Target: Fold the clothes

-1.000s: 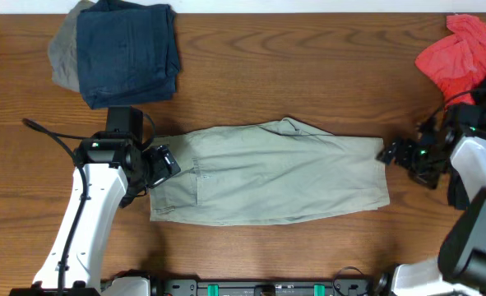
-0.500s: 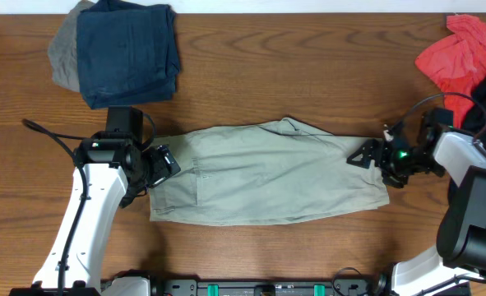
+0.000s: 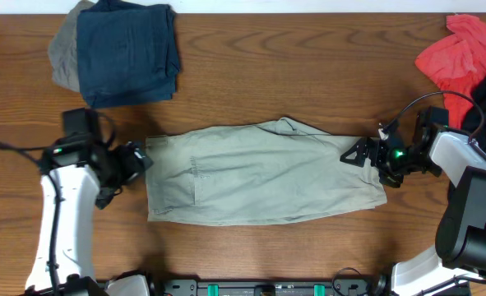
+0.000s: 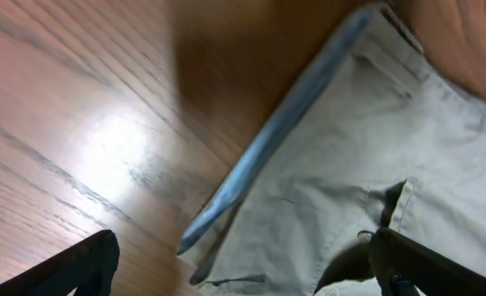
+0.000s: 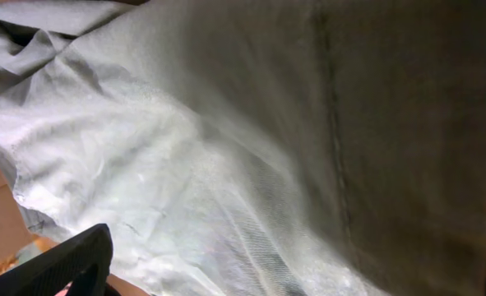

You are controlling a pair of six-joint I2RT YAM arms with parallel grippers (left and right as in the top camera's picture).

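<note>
Brown wooden table carries the shorts flat at its middle, seemingly already doubled leg over leg. Left gripper gapes empty just beside the waistband; right gripper stands open over the hem end, gripping nothing. The crosswise fold looks not yet done.

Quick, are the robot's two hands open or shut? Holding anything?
Left gripper: open, holding nothing, just off the shorts.
Right gripper: open, over the shorts' other end, gripping nothing.
</note>
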